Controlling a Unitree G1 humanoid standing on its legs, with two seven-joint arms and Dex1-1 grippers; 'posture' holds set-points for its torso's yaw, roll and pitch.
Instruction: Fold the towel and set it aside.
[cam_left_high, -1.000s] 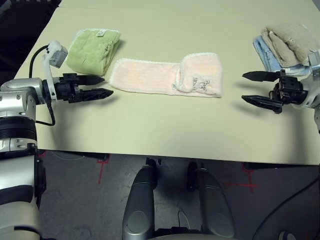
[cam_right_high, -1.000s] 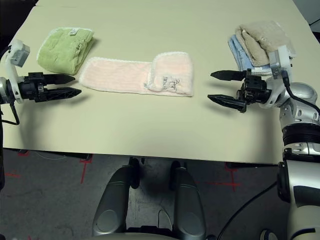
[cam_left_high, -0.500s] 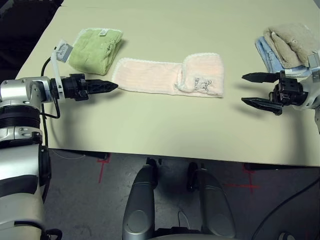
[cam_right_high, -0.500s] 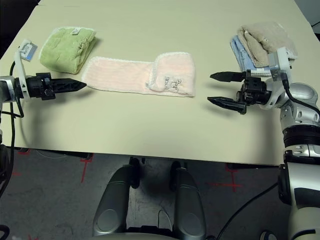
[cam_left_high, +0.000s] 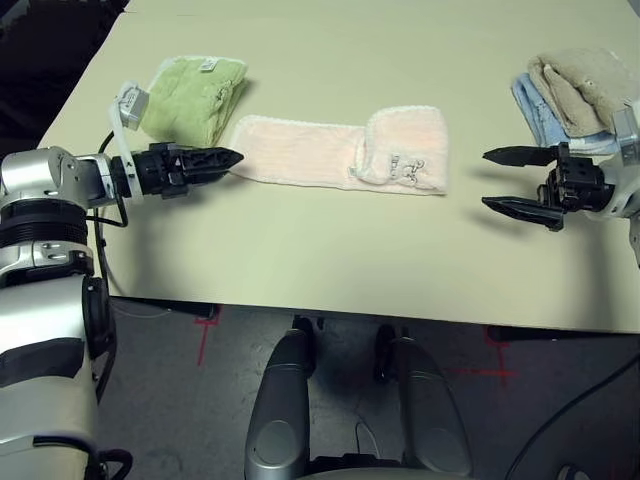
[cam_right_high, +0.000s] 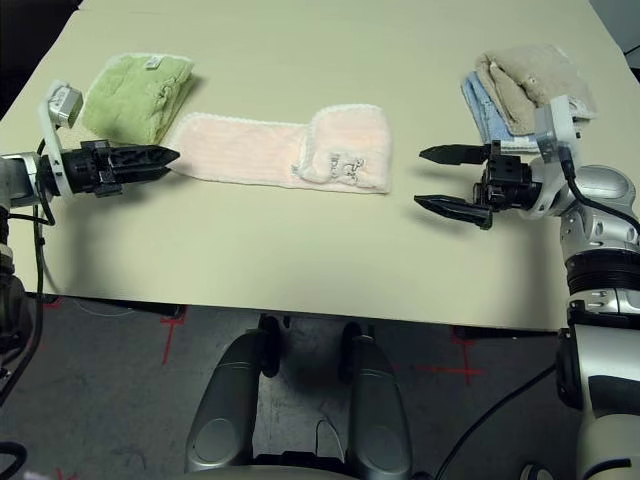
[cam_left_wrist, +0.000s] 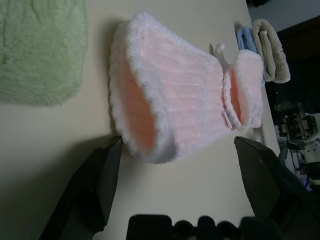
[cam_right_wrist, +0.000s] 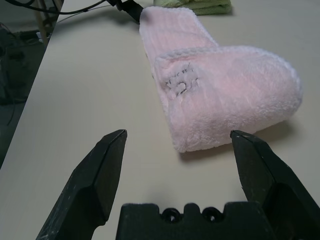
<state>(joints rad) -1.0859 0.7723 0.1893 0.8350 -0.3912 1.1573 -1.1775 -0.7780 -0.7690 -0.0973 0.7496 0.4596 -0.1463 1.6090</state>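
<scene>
The towel (cam_left_high: 320, 155) is pale pink with white edging and lies on the table as a long strip, its right end folded back over itself with a small grey embroidered figure on top. My left gripper (cam_left_high: 232, 160) sits low at the strip's left end. In the left wrist view it (cam_left_wrist: 178, 141) is open, with the towel's (cam_left_wrist: 185, 110) end just ahead of the gap between its fingers. My right gripper (cam_left_high: 487, 179) is open and hovers to the right of the folded end, a short gap away. The right wrist view shows it (cam_right_wrist: 177, 134) facing the fold (cam_right_wrist: 230, 95).
A folded light green towel (cam_left_high: 192, 95) lies just behind my left gripper, close to the pink strip's left end. A beige towel on a blue one (cam_left_high: 575, 90) is stacked at the back right, behind my right wrist. The beige table (cam_left_high: 330, 250) has bare room in front.
My left gripper has moved right to the towel's left end and rolled its fingers over. The right gripper has hardly moved.
</scene>
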